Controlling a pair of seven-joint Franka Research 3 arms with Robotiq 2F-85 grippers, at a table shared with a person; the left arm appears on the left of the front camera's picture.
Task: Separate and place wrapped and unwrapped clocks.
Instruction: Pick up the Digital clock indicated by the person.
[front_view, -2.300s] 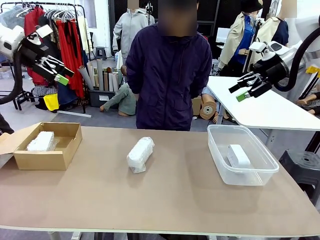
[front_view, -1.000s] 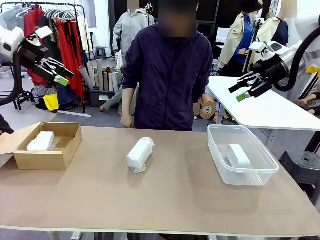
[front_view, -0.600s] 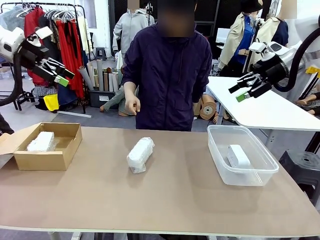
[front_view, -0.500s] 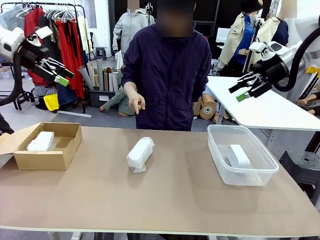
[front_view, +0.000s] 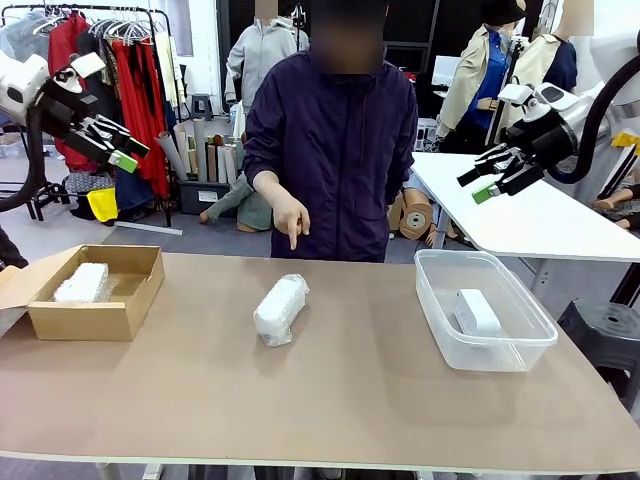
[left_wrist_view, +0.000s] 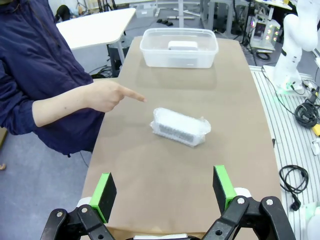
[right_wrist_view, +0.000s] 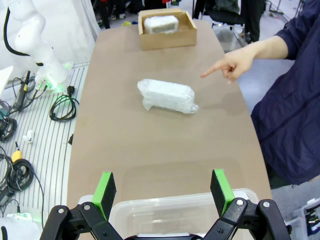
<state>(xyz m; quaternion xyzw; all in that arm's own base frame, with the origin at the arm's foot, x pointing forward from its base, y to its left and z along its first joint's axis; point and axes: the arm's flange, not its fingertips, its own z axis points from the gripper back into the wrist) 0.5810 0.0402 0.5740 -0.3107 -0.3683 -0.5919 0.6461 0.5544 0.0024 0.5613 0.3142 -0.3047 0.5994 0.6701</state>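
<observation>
Pointing down from the far side, the person's hand (front_view: 292, 218) hovered above the loose bundle (front_view: 281, 308), a bubble-wrapped clock lying on the table (front_view: 350, 400) between the cardboard box (front_view: 80, 322) and the clear tub (front_view: 440, 320). In the front view, 1 wrapped clock (front_view: 82, 283) lay in the box and the bare clock (front_view: 476, 311) sat in the tub, so the sorting looked 2 parts done with 1 left. The left gripper (front_view: 125, 150) and the right gripper (front_view: 473, 185) hung high at either side, well clear of the table, jaws spread and empty.

From the left wrist, the parted green pads (left_wrist_view: 106, 192) framed the loose bundle, lying askew near the table's middle, the pointing finger near it but not touching.

From the right wrist, the jaws stood wide over the near rim of the tub, with the loose bundle farther along and the box beyond it.

The step in hand appeared to be the pick of the last wrapped clock. The next move likely called for the left arm to descend, line up across the bundle's narrow width, close gently on the yielding wrap and carry it to the box.
</observation>
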